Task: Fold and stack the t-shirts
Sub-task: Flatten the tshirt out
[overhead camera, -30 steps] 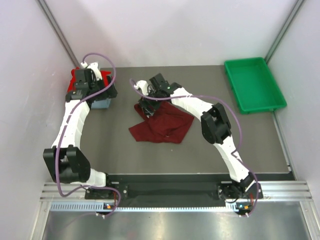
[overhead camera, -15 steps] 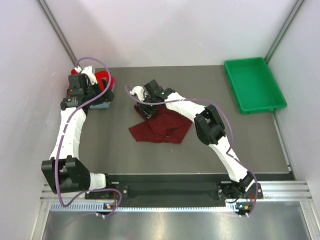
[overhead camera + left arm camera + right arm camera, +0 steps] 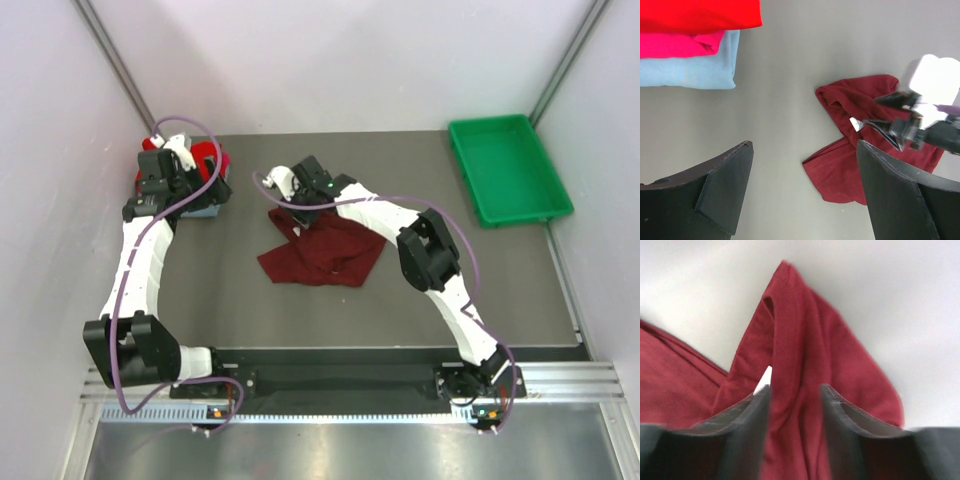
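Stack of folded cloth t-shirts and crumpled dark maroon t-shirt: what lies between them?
Only bare grey tabletop separates stack and maroon t-shirt, shown in the left wrist view.

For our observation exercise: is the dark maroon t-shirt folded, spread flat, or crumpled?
Crumpled: the maroon t-shirt lies in an irregular, creased heap with uneven edges, unlike the squared folded stack.

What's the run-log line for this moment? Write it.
left end effector: open, empty | right end effector: partly open, empty, above maroon t-shirt | folded stack: far-left
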You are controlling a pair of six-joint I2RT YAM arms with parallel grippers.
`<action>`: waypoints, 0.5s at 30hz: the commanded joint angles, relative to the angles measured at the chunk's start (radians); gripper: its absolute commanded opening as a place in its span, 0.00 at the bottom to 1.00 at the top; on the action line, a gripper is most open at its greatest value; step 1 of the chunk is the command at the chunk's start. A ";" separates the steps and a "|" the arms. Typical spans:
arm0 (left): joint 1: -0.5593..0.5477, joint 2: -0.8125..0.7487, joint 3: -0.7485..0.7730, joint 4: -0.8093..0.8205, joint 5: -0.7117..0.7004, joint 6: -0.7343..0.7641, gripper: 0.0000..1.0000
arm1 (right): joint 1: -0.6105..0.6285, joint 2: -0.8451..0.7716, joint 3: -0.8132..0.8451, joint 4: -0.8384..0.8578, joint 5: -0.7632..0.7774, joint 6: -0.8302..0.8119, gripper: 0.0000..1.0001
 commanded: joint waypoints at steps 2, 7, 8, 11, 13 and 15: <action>0.006 -0.028 0.000 0.059 0.023 -0.004 0.88 | 0.014 -0.116 0.012 0.030 0.021 -0.021 0.51; 0.005 -0.045 -0.012 0.053 0.022 -0.003 0.88 | 0.026 -0.084 0.024 0.019 -0.004 -0.021 0.53; 0.006 -0.049 -0.014 0.050 0.020 -0.003 0.88 | 0.028 -0.080 0.024 0.016 -0.004 -0.020 0.53; 0.005 -0.053 -0.017 0.047 0.016 0.000 0.89 | 0.035 -0.060 0.019 0.013 -0.005 -0.016 0.53; 0.006 -0.053 -0.018 0.046 0.014 0.002 0.89 | 0.040 -0.046 0.010 0.010 -0.013 -0.020 0.53; 0.008 -0.054 -0.020 0.046 0.011 0.002 0.89 | 0.041 -0.037 0.007 0.008 -0.008 -0.023 0.52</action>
